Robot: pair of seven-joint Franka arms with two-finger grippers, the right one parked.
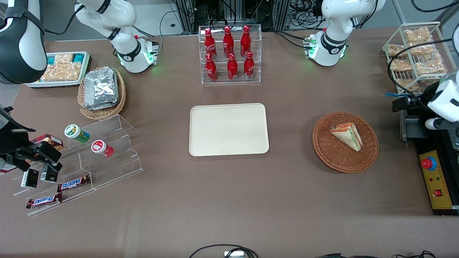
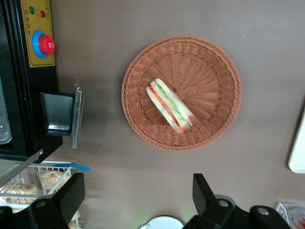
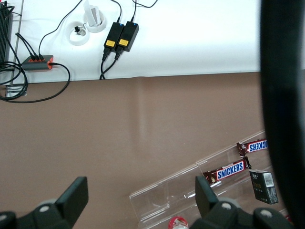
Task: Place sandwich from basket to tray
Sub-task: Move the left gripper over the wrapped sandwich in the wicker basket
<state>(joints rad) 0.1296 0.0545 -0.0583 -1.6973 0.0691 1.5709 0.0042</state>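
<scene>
The sandwich (image 1: 347, 136), a clear-wrapped white-bread wedge with green and orange-red filling, lies in the round reddish-brown basket (image 1: 322, 143). Both show in the left wrist view, the sandwich (image 2: 170, 106) lying near the middle of the basket (image 2: 214, 62). The cream tray (image 1: 229, 129) lies flat at the table's middle with nothing on it; its edge shows in the left wrist view (image 2: 298, 148). My left gripper (image 1: 401, 104) hangs above the table at the working arm's end, beside the basket and apart from it. It (image 2: 138, 188) is open and holds nothing.
A black control box with a red button (image 1: 435, 179) and a wire rack of snack packs (image 1: 416, 53) stand close by my gripper. A clear rack of red bottles (image 1: 231, 53) stands farther from the camera than the tray. A tan basket of foil packs (image 1: 102, 93) and clear step shelves (image 1: 89, 157) sit toward the parked arm's end.
</scene>
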